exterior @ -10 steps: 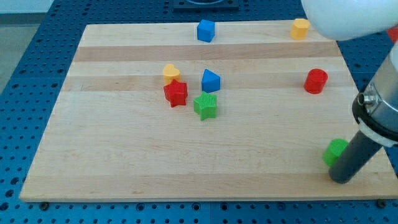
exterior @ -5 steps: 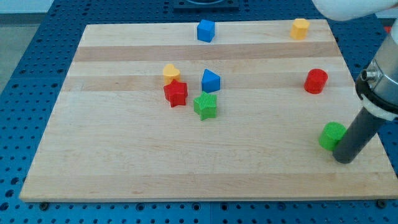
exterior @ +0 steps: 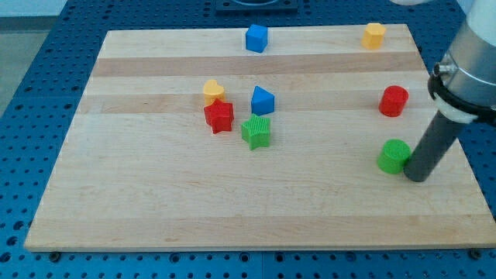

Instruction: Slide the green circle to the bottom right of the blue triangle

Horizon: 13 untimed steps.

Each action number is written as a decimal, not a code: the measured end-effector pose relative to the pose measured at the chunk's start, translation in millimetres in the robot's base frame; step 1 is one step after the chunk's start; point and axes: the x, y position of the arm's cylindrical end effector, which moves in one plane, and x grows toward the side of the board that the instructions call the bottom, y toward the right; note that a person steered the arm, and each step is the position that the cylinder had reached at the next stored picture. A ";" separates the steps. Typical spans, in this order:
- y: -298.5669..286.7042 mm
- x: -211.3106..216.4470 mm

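Camera view: my tip [exterior: 416, 177] touches green circle [exterior: 394, 156]; green star [exterior: 256, 132] guards blue triangle [exterior: 262, 101].

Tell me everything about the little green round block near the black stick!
The green circle is a short, bright green cylinder with smooth sides, like plastic. It stands flat on the wooden board near the view's right edge, below the red cylinder. My tip sits right against its right side. It is far right of the blue triangle.
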 end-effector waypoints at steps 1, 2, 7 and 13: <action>-15.5 -11.1; -27.1 -14.9; -52.0 -56.1; -63.9 -99.5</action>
